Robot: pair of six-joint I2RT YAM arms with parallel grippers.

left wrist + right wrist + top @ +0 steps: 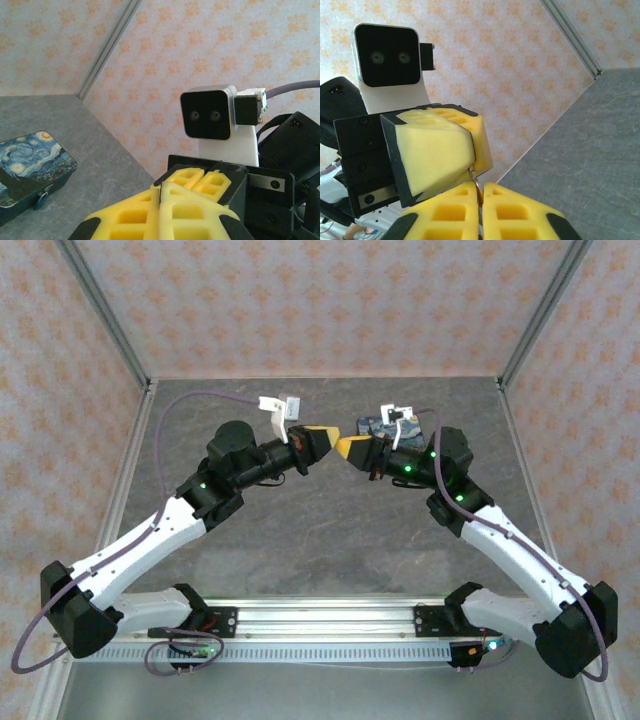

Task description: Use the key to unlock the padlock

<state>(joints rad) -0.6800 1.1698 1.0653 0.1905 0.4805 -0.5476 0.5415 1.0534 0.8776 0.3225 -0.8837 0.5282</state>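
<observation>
1. Yellow foam fingertips met tip to tip in the overhead view. The left gripper and the right gripper were both raised above the middle of the grey table. The blue painted box lay just behind the right wrist, toward the far edge. At that size, nothing could be made out between either pair of fingers.

2. From the left wrist, the left gripper's fingers were pressed flat together with nothing showing in the seam. The right gripper's closed fingers sat right against their tips. The box rested on the table off to the left with its lid down, and a small dark fitting sat at its front edge. That fitting may have been the padlock, but it was too blurred to be sure.

3. From the right wrist, the right gripper's fingers were closed, pinching a small metal ring at their tips. The ring hung from under the tip of the left gripper's closed fingers, so both grippers touched it. I could not tell whether it belonged to the key or was the padlock's shackle.

4. By my judgement the task was at an early stage, more likely a handover or a regrip than the unlocking itself. No key was seen seated in a keyhole and no shackle was seen sprung. Inserting the key, turning it and freeing the shackle all appeared still to be done.
</observation>
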